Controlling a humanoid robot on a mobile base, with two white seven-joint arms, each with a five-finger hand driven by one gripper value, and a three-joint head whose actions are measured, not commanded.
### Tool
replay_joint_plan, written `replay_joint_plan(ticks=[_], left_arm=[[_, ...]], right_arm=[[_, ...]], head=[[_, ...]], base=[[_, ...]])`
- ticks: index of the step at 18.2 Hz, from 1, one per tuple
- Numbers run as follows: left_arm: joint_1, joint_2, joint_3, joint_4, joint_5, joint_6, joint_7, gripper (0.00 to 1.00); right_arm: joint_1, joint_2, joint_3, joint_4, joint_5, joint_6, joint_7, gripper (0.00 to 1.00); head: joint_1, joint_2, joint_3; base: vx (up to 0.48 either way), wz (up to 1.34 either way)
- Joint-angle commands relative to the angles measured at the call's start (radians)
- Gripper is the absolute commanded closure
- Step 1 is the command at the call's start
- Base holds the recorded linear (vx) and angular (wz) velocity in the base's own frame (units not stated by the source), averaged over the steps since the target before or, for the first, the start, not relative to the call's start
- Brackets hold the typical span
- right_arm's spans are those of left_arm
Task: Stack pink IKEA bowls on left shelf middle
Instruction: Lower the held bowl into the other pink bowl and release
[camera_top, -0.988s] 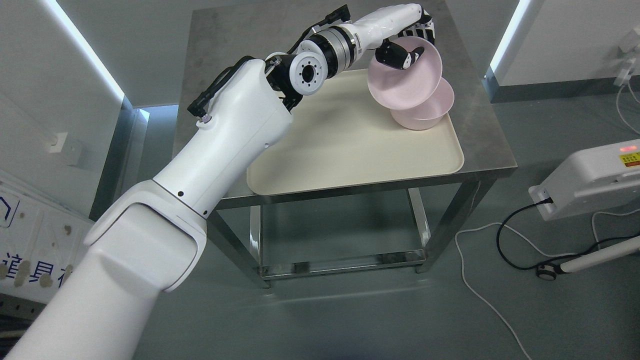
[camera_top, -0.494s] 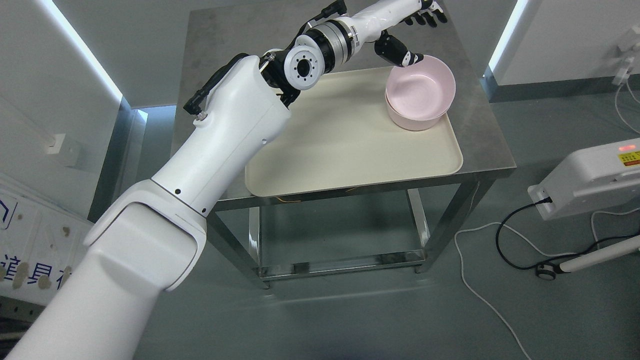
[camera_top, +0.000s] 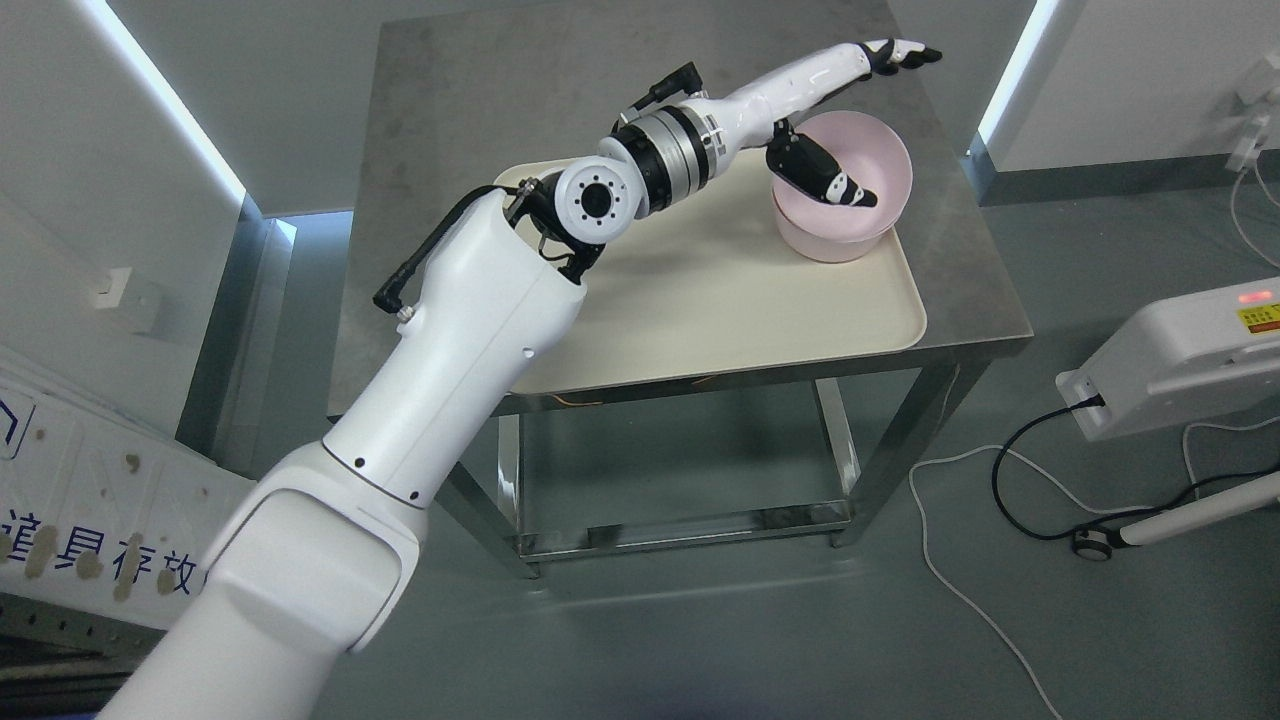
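The left arm's white shell covers the near left corner of the cream rectangular plastic tray (camera_top: 760, 310) and a good part of the brushed steel table (camera_top: 460, 110) beneath it, so that corner of the tray cannot be seen. How many pink round bowls (camera_top: 850, 215) are nested together is hard to make out: an upper rim sits inside a slightly lower pink wall, which suggests at least two, one inside the other, but the seam is partly masked by the thumb. The stack stands upright in the tray's far right corner, close to the table's right edge. Nothing else lies in the tray, and the inside of the top bowl shows only pink.

The left hand (camera_top: 830, 110) reaches across the tray from the lower left. Its fingers (camera_top: 900, 55) are stretched out flat and spread beyond the bowls' far rim, over the table's right edge near its far corner, gripping nothing. The dark thumb (camera_top: 825, 180) hangs down over the bowl's left rim into the hollow; whether it touches the pink surface cannot be told.

On the floor to the right stand a white box-shaped device (camera_top: 1190, 360) with a red light, cut off by the picture's edge, and black and white cables (camera_top: 1010, 470).
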Motion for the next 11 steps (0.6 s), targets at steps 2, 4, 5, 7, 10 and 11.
replay_joint_plan(ticks=[2,4,5,7,10,11], left_arm=[[0.15,0.017,0.021,-0.266,-0.227,0.047,-0.037,0.13],[0.147,0.017,0.017,-0.243,-0.266,0.117,-0.036,0.14],[0.147,0.017,0.019,-0.237,-0.275,0.13,-0.036,0.16],[0.147,0.017,0.022,-0.22,-0.321,0.135,-0.036,0.19],[0.147,0.017,0.013,-0.192,-0.378,0.135,-0.036,0.24],[0.147,0.017,0.01,-0.182,-0.39,0.133,-0.036,0.26]], right_arm=[[0.0,-0.017,0.0,0.0,0.0,0.0,0.0,0.0],[0.0,-0.017,0.0,0.0,0.0,0.0,0.0,0.0],[0.0,-0.017,0.0,0.0,0.0,0.0,0.0,0.0],[0.0,-0.017,0.0,0.0,0.0,0.0,0.0,0.0],[0.0,-0.017,0.0,0.0,0.0,0.0,0.0,0.0],[0.0,-0.017,0.0,0.0,0.0,0.0,0.0,0.0]], head=[[0.0,0.0,0.0],[0.0,0.0,0.0],[0.0,0.0,0.0],[0.0,0.0,0.0],[0.0,0.0,0.0],[0.0,0.0,0.0]], base=[[0.003,-0.02],[0.007,-0.03],[0.0,0.0],[0.0,0.0],[0.0,0.0],[0.0,0.0]])
